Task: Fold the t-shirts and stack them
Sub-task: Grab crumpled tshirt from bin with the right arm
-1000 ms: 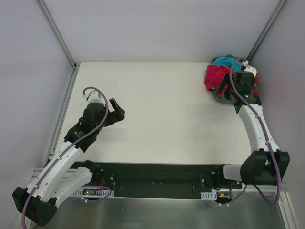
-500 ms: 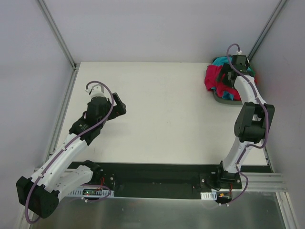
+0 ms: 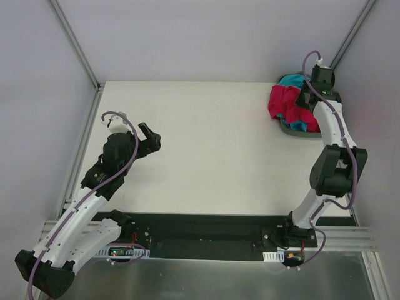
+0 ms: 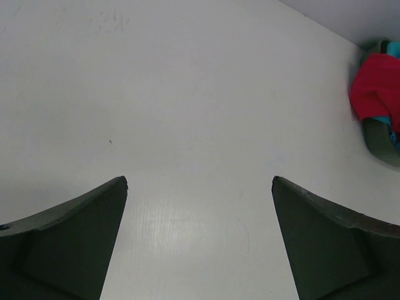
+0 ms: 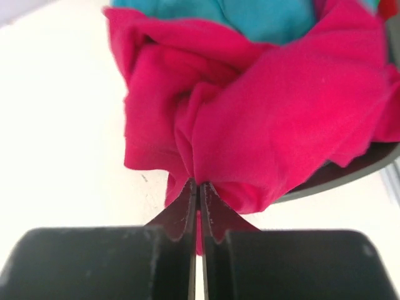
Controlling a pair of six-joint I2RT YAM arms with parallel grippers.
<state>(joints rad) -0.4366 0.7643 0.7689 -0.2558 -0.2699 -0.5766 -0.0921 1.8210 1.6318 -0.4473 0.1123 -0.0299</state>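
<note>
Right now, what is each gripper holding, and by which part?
The right gripper pinches the red t-shirt by a fold at the bunch's near edge. The left gripper is open, holding nothing.

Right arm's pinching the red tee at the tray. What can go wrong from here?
The right fingers pinch only a thin fold of the red t-shirt; it may slip out on lifting.
It lies bunched against the teal t-shirt, so a pull could drag both out.
Cloth drapes over the tray rim; a sideways pull might shift the tray.
</note>
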